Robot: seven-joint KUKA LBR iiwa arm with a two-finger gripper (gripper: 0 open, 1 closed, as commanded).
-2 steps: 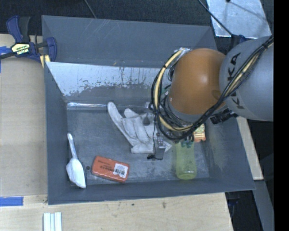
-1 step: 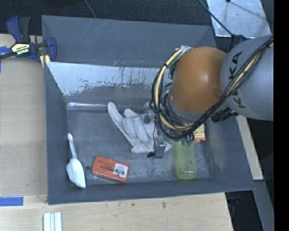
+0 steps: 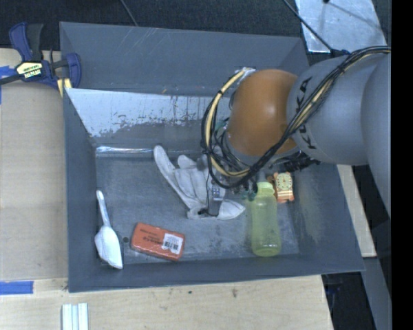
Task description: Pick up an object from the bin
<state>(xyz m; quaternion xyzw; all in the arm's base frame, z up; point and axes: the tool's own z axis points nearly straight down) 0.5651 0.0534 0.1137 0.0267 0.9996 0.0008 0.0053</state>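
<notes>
Bin (image 3: 79,205) takes up most of my frame. The arm (image 3: 344,115) comes in from the right, its orange cover (image 3: 261,119) above the centre. Under it the gripper (image 3: 211,208) is down on a crumpled white cloth (image 3: 179,177) mid-floor; I cannot tell whether the claw is clenched or released. Just right of it lies a yellow-green bottle (image 3: 265,225). At lower left lie an orange box (image 3: 157,241) and a white spoon (image 3: 107,239). A small orange block (image 3: 283,186) sits by the bottle's cap.
</notes>
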